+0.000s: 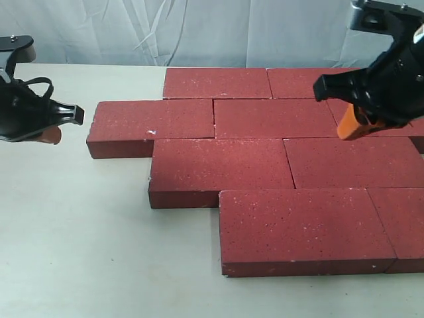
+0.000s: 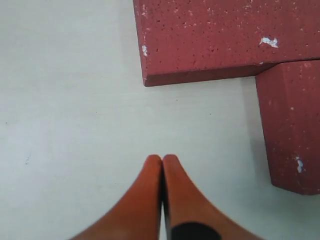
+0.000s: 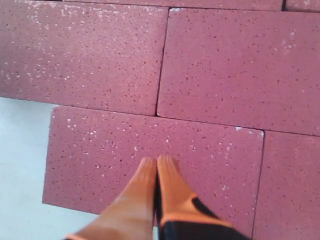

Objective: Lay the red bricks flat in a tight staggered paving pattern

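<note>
Several dark-red speckled bricks [image 1: 275, 118] lie flat on the table in staggered rows, edges touching. The leftmost brick [image 1: 152, 122] ends the second row; its corner [image 2: 210, 40] shows in the left wrist view beside the brick below it [image 2: 292, 130]. My left gripper [image 1: 52, 136] hangs left of that brick, apart from it, orange fingers [image 2: 162, 165] pressed together with nothing held. Above the right end of the rows, my right gripper [image 1: 347, 132] hovers over a brick [image 3: 150, 150], its fingers [image 3: 158, 167] shut and empty.
The pale tabletop [image 1: 79, 238] stretches left and in front of the bricks. A wrinkled white backdrop [image 1: 199, 33] runs along the far edge. The nearest row's bricks [image 1: 301, 228] run off the right edge of the exterior view.
</note>
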`<action>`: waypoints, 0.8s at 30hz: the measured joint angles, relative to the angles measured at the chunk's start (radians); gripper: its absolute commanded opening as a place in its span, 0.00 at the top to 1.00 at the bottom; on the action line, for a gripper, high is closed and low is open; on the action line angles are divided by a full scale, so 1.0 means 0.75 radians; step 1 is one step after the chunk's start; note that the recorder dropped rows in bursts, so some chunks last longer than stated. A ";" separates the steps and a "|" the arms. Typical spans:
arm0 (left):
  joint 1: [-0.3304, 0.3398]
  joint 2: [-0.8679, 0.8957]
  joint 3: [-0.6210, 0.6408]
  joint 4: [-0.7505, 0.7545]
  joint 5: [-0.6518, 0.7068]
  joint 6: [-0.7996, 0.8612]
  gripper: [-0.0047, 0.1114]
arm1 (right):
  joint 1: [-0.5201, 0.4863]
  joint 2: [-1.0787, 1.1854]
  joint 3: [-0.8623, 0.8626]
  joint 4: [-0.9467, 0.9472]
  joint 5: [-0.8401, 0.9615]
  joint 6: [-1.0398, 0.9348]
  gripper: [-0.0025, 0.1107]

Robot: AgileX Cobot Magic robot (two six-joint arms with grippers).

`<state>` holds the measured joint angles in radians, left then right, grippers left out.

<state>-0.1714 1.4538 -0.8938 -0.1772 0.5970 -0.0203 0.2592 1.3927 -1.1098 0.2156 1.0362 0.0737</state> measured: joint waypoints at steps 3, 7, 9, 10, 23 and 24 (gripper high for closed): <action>0.000 -0.009 0.000 0.042 0.000 0.000 0.96 | -0.042 -0.048 0.060 0.000 -0.022 -0.012 0.98; 0.000 -0.009 0.000 0.074 0.000 0.000 0.96 | -0.060 -0.116 0.109 -0.078 -0.016 -0.018 0.98; 0.000 -0.009 0.000 0.083 0.000 0.000 0.96 | -0.060 -0.167 0.130 -0.115 -0.003 -0.018 0.98; 0.000 -0.009 0.000 0.082 0.000 0.000 0.96 | -0.060 -0.194 0.141 -0.129 -0.003 -0.018 0.98; 0.000 -0.009 0.000 0.085 0.000 0.000 0.96 | -0.060 -0.751 0.470 -0.249 -0.104 -0.031 0.98; 0.000 -0.009 0.000 0.085 0.000 0.000 0.96 | -0.060 -0.775 0.479 -0.249 -0.092 -0.031 0.98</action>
<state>-0.1714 1.4473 -0.8938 -0.1132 0.5970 -0.0203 0.2145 0.8114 -0.7503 0.0290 0.9669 0.0502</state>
